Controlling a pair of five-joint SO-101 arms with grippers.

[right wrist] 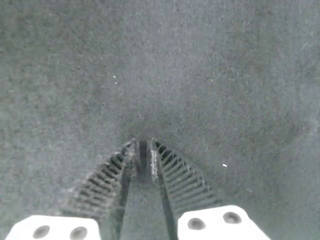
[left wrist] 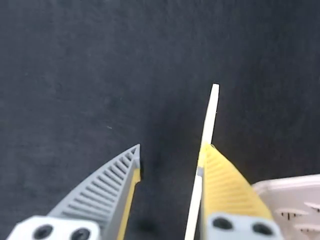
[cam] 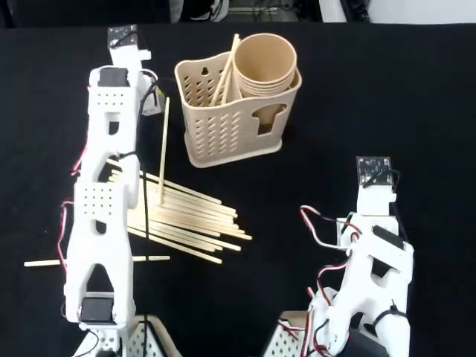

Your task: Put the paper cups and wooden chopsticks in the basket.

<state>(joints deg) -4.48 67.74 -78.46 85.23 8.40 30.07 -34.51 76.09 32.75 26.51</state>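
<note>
A beige slotted basket (cam: 195,71) stands at the back centre, with a stack of paper cups (cam: 264,63) and a few wooden chopsticks (cam: 225,74) inside. More chopsticks (cam: 186,216) lie in a loose pile beside the left arm. My left gripper (left wrist: 172,150) is open just left of the basket (left wrist: 290,200). One chopstick (left wrist: 207,120) rests along the inside of its yellow finger; from above this chopstick (cam: 163,149) points away from the pile. My right gripper (right wrist: 142,147) is shut on nothing, low over bare black cloth at the right.
A single chopstick (cam: 44,262) lies apart by the left arm's base. The left arm (cam: 104,193) overhangs part of the pile. Black cloth (cam: 387,89) covers the table around the basket and to its right.
</note>
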